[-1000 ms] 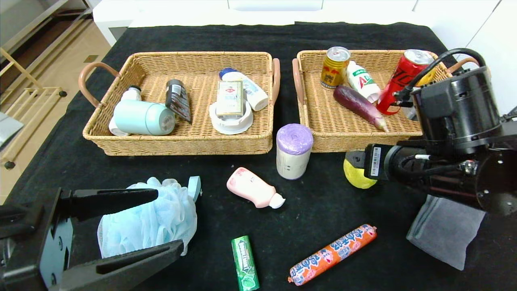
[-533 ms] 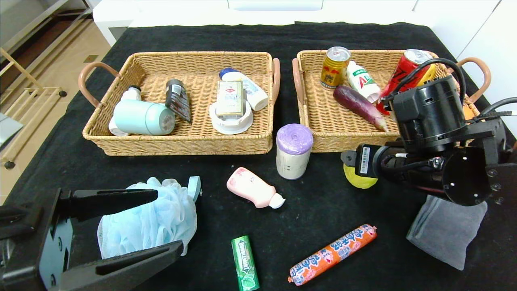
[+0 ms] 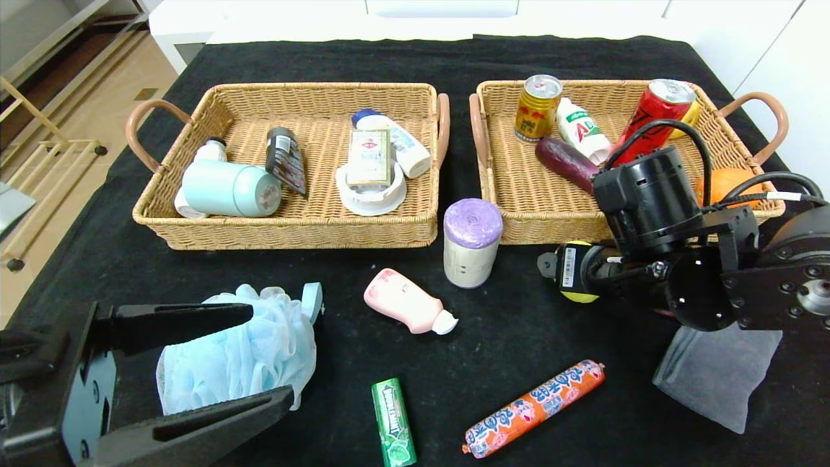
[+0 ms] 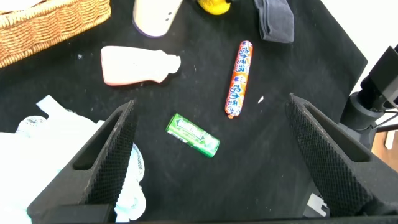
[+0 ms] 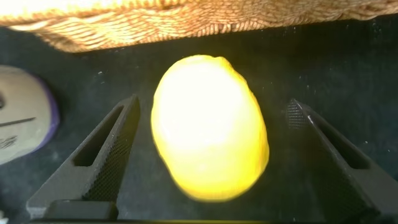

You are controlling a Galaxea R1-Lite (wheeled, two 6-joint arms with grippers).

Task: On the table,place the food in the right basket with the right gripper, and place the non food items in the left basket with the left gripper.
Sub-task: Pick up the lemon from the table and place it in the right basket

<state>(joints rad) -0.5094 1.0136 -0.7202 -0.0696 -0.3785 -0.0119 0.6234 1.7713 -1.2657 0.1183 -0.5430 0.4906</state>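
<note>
1. Lemon (image 5: 210,127) sits on the worktop (image 3: 519,324) just before the right basket (image 3: 519,220), centred between my right hand's (image 5: 211,155) released fingers, long axis along them.
2. Left hand (image 3: 214,363), spread wide, hovers beside the bath pouf (image 3: 240,353).

the lemon (image 5: 210,127) lies between my right gripper (image 5: 211,155) fingers, just before the right basket (image 3: 512,214). the bag roll (image 3: 472,243) stands left of it. my left gripper (image 3: 214,357) hovers beside the bath pouf (image 3: 240,353).
</note>
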